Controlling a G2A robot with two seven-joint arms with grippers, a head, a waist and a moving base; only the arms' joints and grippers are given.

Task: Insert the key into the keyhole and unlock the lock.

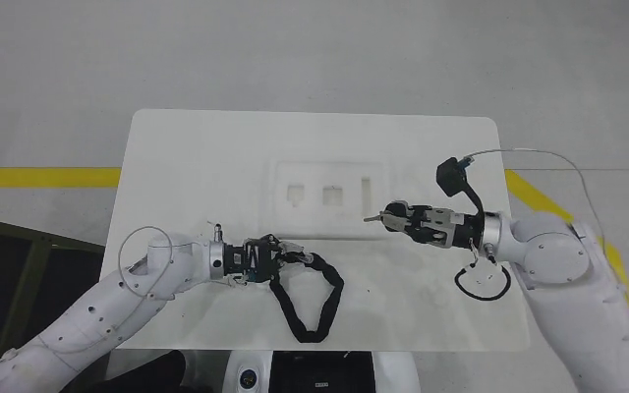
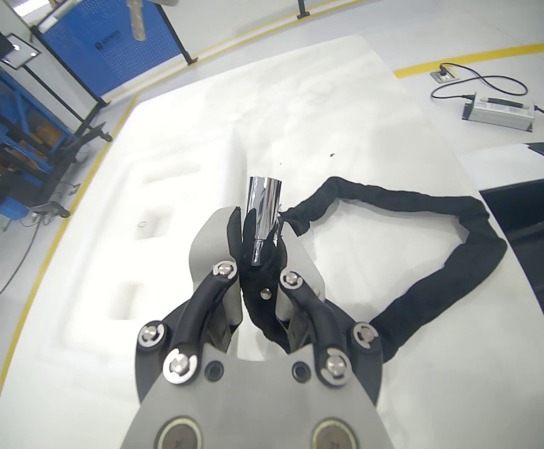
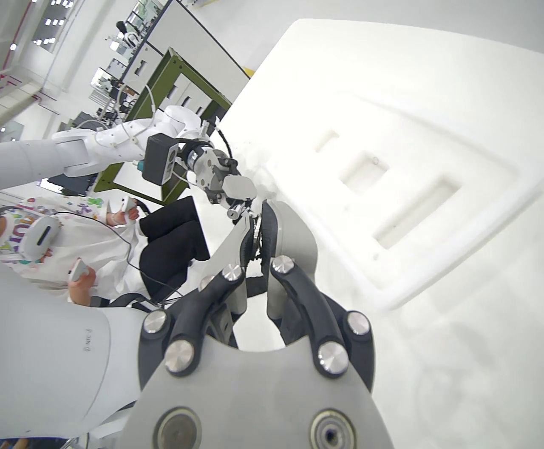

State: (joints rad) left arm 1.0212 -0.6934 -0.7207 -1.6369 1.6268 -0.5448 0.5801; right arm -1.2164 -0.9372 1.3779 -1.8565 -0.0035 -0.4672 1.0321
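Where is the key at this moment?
In the top view, the key is in the right gripper, over the right end of the foam tray, apart from the lock in the left gripper.

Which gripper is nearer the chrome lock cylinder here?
Left. The left gripper is shut on the lock cylinder, with its black chain trailing on the table. The right gripper holds the key, clearly apart from the cylinder.
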